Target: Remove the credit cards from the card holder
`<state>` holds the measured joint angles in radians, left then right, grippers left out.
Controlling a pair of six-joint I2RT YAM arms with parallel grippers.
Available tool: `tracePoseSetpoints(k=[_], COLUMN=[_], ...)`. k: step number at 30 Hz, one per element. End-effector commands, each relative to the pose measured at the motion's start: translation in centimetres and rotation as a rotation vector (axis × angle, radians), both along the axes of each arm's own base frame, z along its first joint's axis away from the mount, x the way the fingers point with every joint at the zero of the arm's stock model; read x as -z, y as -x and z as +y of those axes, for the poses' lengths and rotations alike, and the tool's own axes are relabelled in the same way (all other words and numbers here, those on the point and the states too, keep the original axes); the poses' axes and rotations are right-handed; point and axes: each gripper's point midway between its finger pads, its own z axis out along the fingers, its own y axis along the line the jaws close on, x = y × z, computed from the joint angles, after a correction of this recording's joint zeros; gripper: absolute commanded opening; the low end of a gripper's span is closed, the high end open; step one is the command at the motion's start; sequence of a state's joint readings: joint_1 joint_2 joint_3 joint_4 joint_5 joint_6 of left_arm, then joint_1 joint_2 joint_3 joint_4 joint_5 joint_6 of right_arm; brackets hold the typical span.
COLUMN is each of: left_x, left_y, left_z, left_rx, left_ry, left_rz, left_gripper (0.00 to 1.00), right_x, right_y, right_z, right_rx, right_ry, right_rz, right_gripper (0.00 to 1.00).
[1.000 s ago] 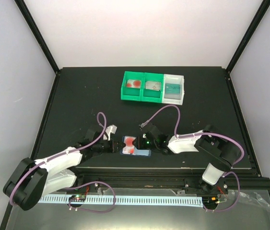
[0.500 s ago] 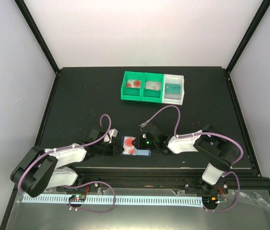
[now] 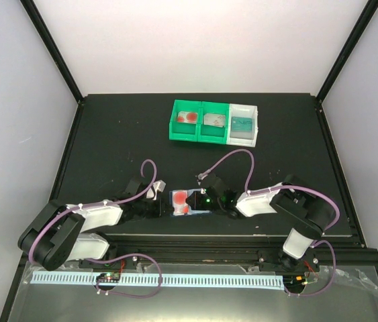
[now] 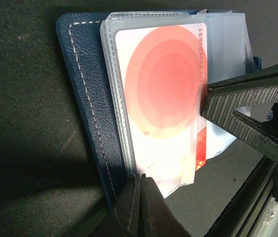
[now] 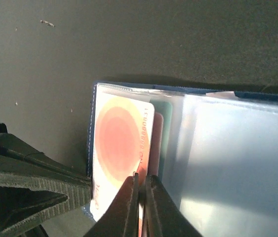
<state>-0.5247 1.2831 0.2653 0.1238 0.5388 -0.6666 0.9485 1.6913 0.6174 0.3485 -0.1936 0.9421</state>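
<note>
Lab test cell: black table (image 3: 108, 134) w/ white walls (image 3: 202, 40), black frame posts (image 3: 51, 47).

The left arm (image 3: 98, 216) and right arm (image 3: 256, 203) share glossy black joint housings and white link shells, with loose purple cables (image 3: 232, 153) looping along them, a small green light (image 3: 205, 198) glowing at the right wrist, and matte black claw fingers (image 4: 257, 98) whose inner faces are finely ribbed.

On the surface (image 3: 108, 141), near its front edge: card holder (image 3: 203, 213), left pincer (image 4: 141, 190) at its left end, right pincer (image 5: 141, 185) at its right. In its top pocket: credit card (image 4: 161, 94). Well behind: three trays (image 3: 242, 138) side by side, cards (image 3: 190, 117) inside.
</note>
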Motion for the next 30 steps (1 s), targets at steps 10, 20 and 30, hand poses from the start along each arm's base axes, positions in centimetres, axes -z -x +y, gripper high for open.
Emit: tracePoseSetpoints(k=[10,20,30], left_x=[0.3,0.9,-0.5], left_y=[-1.2,-1.6,-1.6], left_z=[1.7,2.6,2.0], left_rx=[-0.065,-0.089,-0.098], left_ry=[-0.118,-0.18,-0.117], left_rz=[-0.031,-0.041,-0.047], left_gripper=[0.03,0.03,0.03], right_x=[0.0,1.0,0.6], right_y=[0.1,0.2,0.5], right_z=[-0.8,-2.2,-2.6], right_rx=[-0.003,0.002,0.013], right_ry=[0.013,0.011,-0.021], right_rz=[-0.041,-0.008,-0.004], right_gripper=[0.01,0.01,0.01])
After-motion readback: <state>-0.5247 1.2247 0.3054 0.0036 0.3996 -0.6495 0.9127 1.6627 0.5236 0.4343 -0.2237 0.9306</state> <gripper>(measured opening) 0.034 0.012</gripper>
